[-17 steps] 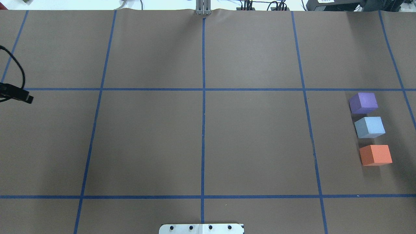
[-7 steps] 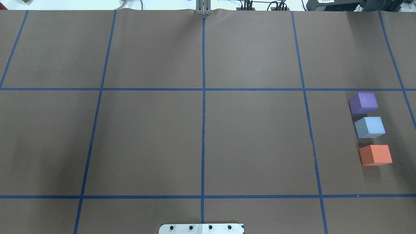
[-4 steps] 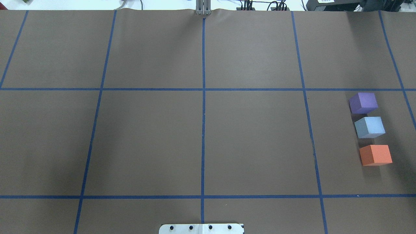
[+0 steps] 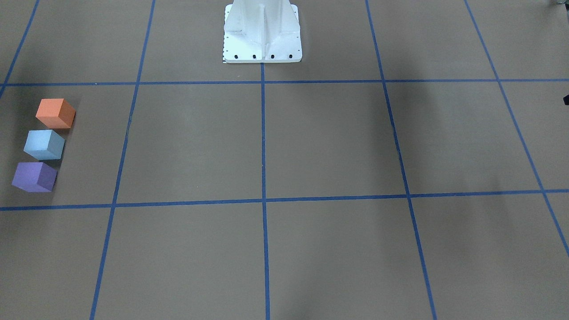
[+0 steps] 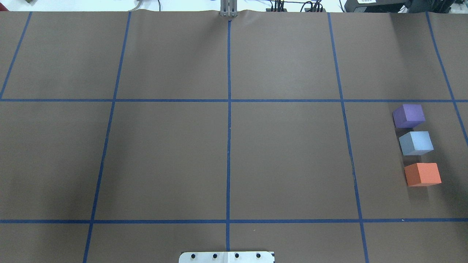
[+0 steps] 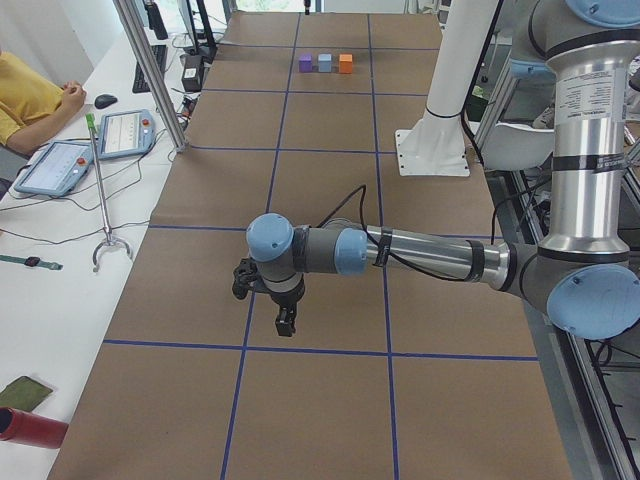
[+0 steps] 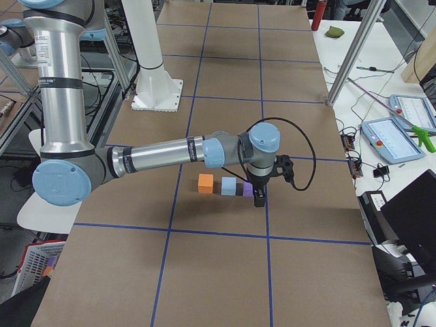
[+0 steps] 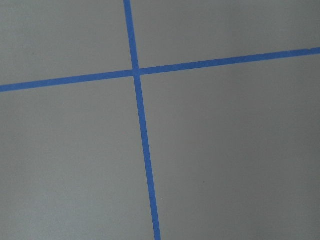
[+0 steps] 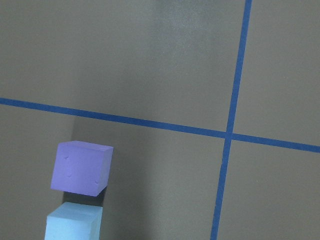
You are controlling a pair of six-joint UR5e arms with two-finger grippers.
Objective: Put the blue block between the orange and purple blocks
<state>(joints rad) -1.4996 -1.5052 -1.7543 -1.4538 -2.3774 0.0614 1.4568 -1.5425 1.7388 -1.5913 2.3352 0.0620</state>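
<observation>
Three foam blocks sit in a row on the brown table near its right end: the purple block (image 5: pixel 408 115) farthest, the light blue block (image 5: pixel 416 143) in the middle, the orange block (image 5: pixel 422 174) nearest me. They stand apart with small gaps. The right wrist view shows the purple block (image 9: pixel 80 167) and the top of the blue block (image 9: pixel 72 227). My right gripper (image 7: pixel 259 199) hangs by the purple block (image 7: pixel 246 189); it shows only in the exterior right view, so I cannot tell its state. My left gripper (image 6: pixel 285 320) hangs over bare table at the left end, state unclear.
Blue tape lines (image 5: pixel 229 128) divide the table into squares. The white robot base (image 4: pixel 262 31) stands at the near middle edge. A side bench with tablets (image 6: pixel 125 130), a metal post (image 6: pixel 150 75) and a seated person (image 6: pixel 30 95) lies beyond the far edge.
The black left gripper part and its cable at the overhead view's left edge 2.3 s ago have left that view. The blocks have not moved.
</observation>
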